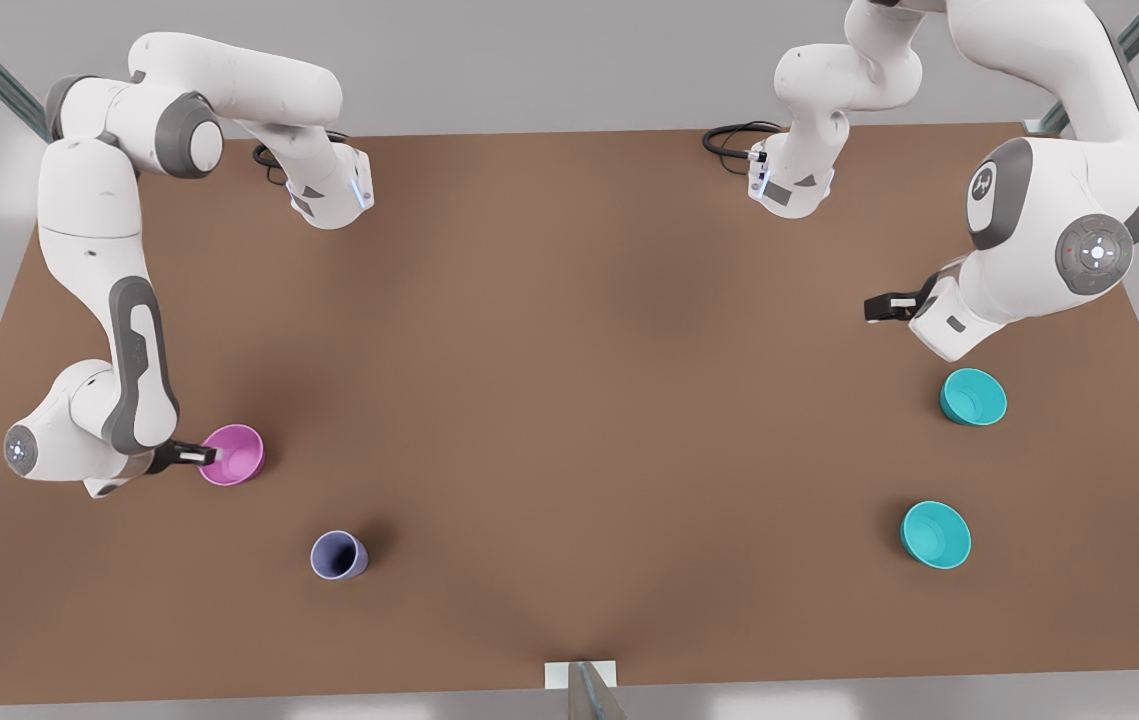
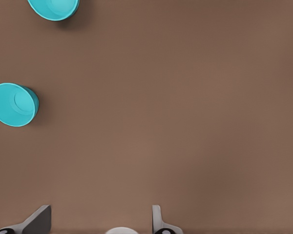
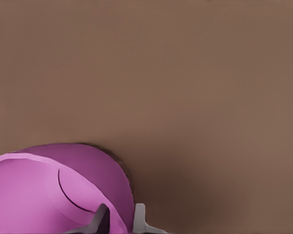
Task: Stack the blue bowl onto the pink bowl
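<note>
The pink bowl (image 1: 234,455) (image 3: 39,195) sits on the table (image 1: 569,350) at the front view's left. My right gripper (image 1: 195,456) (image 3: 119,222) is shut on the pink bowl, its rim pinched between the fingers. Two alike blue bowls stand at the front view's right, one farther back (image 1: 972,397) (image 2: 13,105) and one nearer the front edge (image 1: 935,535) (image 2: 53,7). Above the table, behind the farther blue bowl, my left gripper (image 1: 884,307) (image 2: 97,224) hangs open and holds nothing.
A small lavender-blue cup (image 1: 339,555) stands near the front edge, to the right of the pink bowl in the front view. A wide stretch of bare brown table lies between the pink bowl and the blue bowls.
</note>
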Robot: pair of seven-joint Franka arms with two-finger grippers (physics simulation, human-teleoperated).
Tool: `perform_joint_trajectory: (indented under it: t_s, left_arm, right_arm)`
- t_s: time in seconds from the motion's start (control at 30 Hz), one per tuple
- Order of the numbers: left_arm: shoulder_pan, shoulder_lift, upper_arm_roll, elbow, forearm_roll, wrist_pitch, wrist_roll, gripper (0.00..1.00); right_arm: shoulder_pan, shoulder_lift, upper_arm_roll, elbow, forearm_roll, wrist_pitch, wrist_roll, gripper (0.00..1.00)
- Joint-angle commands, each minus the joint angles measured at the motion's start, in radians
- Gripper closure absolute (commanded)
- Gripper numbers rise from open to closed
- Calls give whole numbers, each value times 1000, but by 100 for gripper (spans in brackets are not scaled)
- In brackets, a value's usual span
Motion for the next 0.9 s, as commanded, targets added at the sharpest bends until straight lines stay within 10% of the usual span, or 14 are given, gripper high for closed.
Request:
perform_joint_trajectory:
  t_s: [0.0,0.23,0.4,0.6,0.83,0.87]
  left_arm:
    - [0,-2,0,0,1,-2,-2,0]
    - [1,-2,0,2,1,-17,-2,0]
    - [1,-2,0,2,1,-20,-2,0]
    - [1,-1,0,2,1,-20,-2,0]
    - [1,-1,0,2,1,-23,-3,0]
    - [1,-1,0,0,1,-23,-3,0]
  right_arm:
    - [1,-1,3,5,-21,-19,20,79]
    - [162,-103,10,22,145,-266,31,79]
    - [544,-151,7,48,321,-139,708,79]
    - [857,168,3,431,280,119,1578,79]
    - [896,334,3,548,258,235,1706,79]
    - [896,338,4,548,258,247,1707,50]
